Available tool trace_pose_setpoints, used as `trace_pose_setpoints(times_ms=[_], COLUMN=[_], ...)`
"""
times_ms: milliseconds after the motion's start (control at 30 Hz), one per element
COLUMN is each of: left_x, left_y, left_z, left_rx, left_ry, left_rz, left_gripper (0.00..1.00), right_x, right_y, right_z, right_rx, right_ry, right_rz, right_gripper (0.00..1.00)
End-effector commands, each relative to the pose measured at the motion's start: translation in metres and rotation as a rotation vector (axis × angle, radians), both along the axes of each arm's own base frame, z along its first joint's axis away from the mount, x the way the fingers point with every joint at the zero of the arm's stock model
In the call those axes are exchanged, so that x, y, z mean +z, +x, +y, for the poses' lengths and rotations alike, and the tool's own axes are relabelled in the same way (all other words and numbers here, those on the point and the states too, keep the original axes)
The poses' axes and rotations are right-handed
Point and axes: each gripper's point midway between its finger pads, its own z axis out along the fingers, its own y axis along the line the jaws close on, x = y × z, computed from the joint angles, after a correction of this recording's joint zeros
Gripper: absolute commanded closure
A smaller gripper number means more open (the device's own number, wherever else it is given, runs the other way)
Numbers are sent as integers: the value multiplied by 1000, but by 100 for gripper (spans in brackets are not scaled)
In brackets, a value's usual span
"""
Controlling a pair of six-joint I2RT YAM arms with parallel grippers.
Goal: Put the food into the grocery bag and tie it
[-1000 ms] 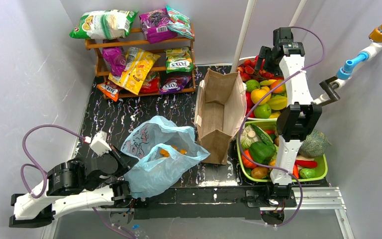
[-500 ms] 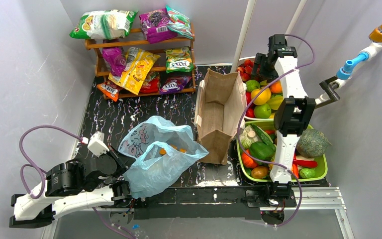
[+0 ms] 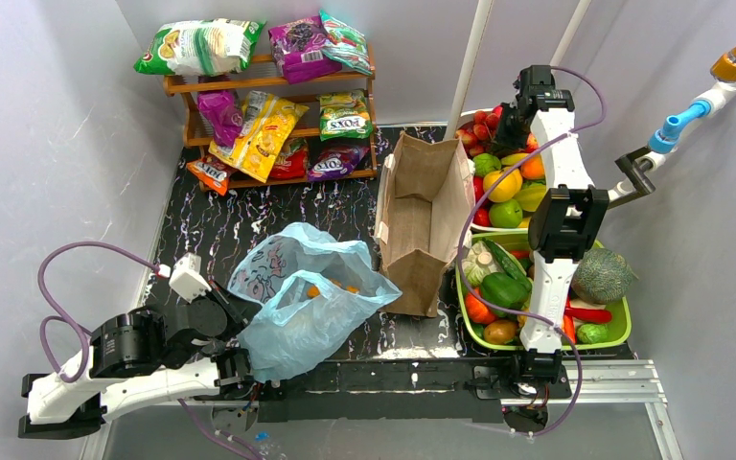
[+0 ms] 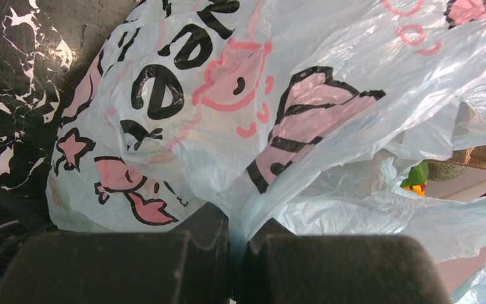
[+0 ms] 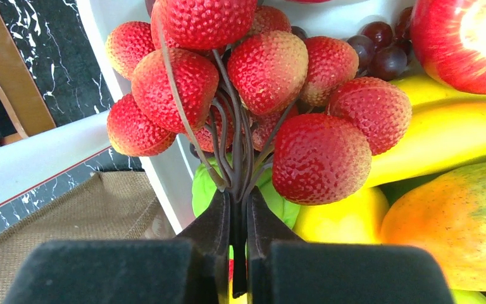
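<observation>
– Left end effector (image 4: 234,237): what is it doing?

– It is pressed together on a fold of the grocery bag (image 4: 183,95), at the bag's near-left edge. The bag lies slumped on the bench (image 3: 249,220). Its mouth gapes upward and to the right, and orange pieces (image 3: 314,291) show inside.

– And right of the bag?

– A brown paper bag (image 3: 425,220) stands upright just beside it, between the plastic bag and the produce tubs.

– Then the right end effector (image 5: 237,218)?

– It is at the far right, over the white tub (image 5: 164,171). Its jaws pinch the dark stems of a bunch of red fruit (image 5: 247,69). The bunch fans out beyond the fingertips, with the stems running along the line of the jaws. Whether the bunch is clear of the fruit under it, I cannot tell.

– Which way must the load travel?

– From that end effector, the open bag lies to the left and nearer the arm bases, on the far side of the paper bag. I judge the carry has to pass over that bag or round its near end. The right arm has the fruit. The left arm is nearer the bag, and its grip looks meant to keep the mouth up.

– Any risk?

– The thin stems may slip, and the bag's floppy rim could fold shut.
</observation>
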Motion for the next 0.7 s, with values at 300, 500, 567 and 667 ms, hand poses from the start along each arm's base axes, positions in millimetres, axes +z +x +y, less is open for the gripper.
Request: trace_pose_setpoints(times_ms=[300, 500, 567, 667], left_x=[5, 9, 10, 12], left_y=[7, 7, 7, 8], left_z=[0, -8, -11, -16], left_rx=[11, -7, -15, -24], left_ry=[46, 36, 33, 33], left_rz=[-32, -33, -34, -35], left_gripper=[100, 100, 100, 100], right_x=[100, 137, 147, 164], right_y=[-18, -43, -52, -66], right_z=[1, -1, -2, 0], right_rx=[-8, -17, -20, -18], right_ry=[14, 4, 5, 17], right_rz=[-207, -274, -285, -303], right_gripper=[99, 99, 99, 99])
